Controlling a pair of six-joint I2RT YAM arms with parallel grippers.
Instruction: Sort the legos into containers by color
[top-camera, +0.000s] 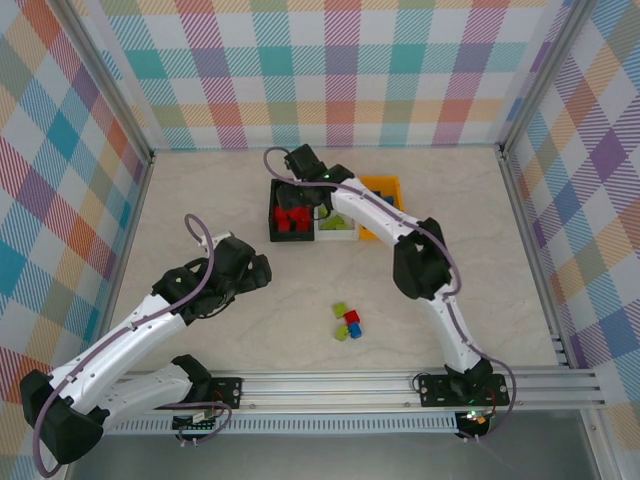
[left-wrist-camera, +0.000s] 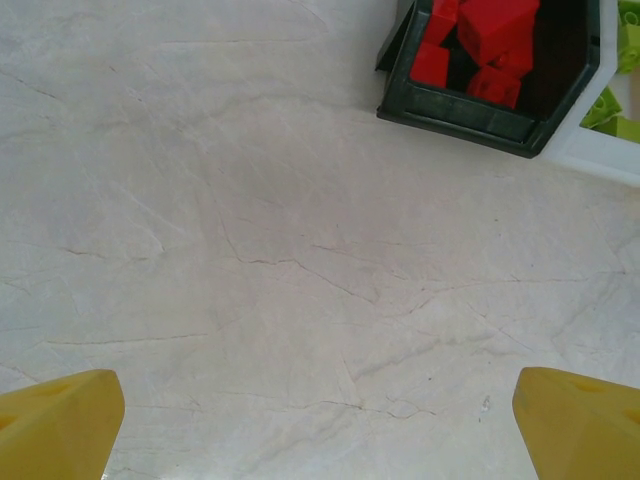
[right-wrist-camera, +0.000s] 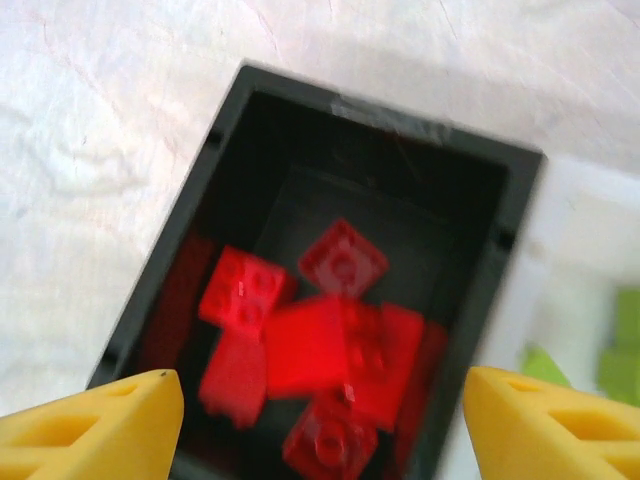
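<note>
The black bin (top-camera: 272, 215) holds several red legos (top-camera: 292, 218). Joined to it are a white bin (top-camera: 335, 238) with lime green legos (top-camera: 337, 224) and an orange bin (top-camera: 385, 185). My right gripper (top-camera: 298, 198) hovers over the black bin, open and empty. Its wrist view looks down on the red legos (right-wrist-camera: 330, 340) inside the black bin (right-wrist-camera: 400, 125), which lie between the spread yellow fingers of the right gripper (right-wrist-camera: 325, 430). My left gripper (top-camera: 262, 270) is open over bare table, short of the black bin (left-wrist-camera: 460, 110). Loose legos lie mid-table: green (top-camera: 341, 310), red (top-camera: 352, 317), blue (top-camera: 355, 330).
Another green lego (top-camera: 342, 334) sits beside the blue one. Metal-framed checkered walls (top-camera: 130, 200) enclose the table on three sides. An aluminium rail (top-camera: 330, 385) runs along the near edge. The white bin's edge (left-wrist-camera: 600, 155) and green legos (left-wrist-camera: 628, 45) appear at the left wrist view's top right.
</note>
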